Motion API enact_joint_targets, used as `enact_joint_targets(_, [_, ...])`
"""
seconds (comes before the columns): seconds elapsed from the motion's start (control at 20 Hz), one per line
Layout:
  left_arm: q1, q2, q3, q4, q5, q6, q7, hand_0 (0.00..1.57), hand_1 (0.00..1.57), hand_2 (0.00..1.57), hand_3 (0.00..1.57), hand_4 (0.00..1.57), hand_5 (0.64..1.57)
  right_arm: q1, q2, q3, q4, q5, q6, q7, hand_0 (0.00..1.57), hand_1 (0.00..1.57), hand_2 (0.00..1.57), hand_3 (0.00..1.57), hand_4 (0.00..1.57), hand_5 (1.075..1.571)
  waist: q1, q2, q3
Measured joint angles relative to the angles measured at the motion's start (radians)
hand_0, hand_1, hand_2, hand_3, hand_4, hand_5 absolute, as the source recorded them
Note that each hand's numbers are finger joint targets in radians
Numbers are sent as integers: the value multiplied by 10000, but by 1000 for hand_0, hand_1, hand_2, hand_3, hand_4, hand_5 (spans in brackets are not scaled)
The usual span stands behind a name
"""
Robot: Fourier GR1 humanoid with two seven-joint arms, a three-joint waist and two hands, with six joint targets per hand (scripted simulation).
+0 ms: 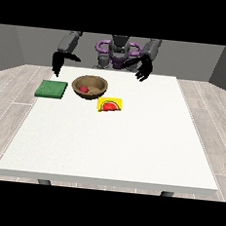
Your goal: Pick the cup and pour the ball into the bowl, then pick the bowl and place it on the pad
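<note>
I hover both hands over the far edge of the big white desk [131,146], neither touching anything. The round brown wooden bowl [90,87] sits on the far half of the desk, and the small red ball [83,88] already lies inside it, so I judge the pouring step done. The yellow cup with a watermelon-slice picture [110,105] lies on the desk just beside the bowl, on the near side, towards the view's right.

Now the bowl has to go onto the flat green square pad [51,89], which lies close by at the bowl's side, towards the view's left, apart from it. My hand at the view's left [56,63] hangs above and behind the pad, fingers pointing down and holding nothing. My hand at the view's right [144,69] hangs behind the bowl and off to its right, fingers drooping, relaxed, empty too. It looks a little further from the bowl.

The shift is short and sideways, with bare desk between bowl and pad. The pad sits close to the desk's left edge, so there is little room to overshoot.
</note>
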Motion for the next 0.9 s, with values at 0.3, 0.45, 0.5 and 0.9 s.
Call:
enact_joint_targets(0.3, [1393, 86, 228, -710, 1980, -1490, -2260, 0, 0, 0, 0, 0, 1563, -209, 804, 157, 134, 263, -1109, -122, 0, 0, 0, 0, 327, 1570, 568, 227, 97])
enact_joint_targets(0.45, [1692, 364, 516, -790, 2454, -2173, -2826, 0, 0, 0, 0, 0, 1564, -523, 981, 216, 503, 331, -1467, -229, 0, 0, 0, 0, 285, 1567, 596, 288, 116])
enact_joint_targets(0.5, [1690, 490, 585, -955, 2558, -2381, -2768, 0, 0, 0, 0, 0, 1565, -640, 888, 104, 796, 288, -1473, -375, 0, 0, 0, 0, 257, 1567, 682, 320, 123])
enact_joint_targets(0.9, [2043, 949, 886, -1898, 2824, -3149, -2665, 0, 0, 0, 0, 0, 1565, -1320, 634, -142, 2932, 260, -1551, -1803, 0, 0, 0, 0, 160, 1563, 867, 520, 121])
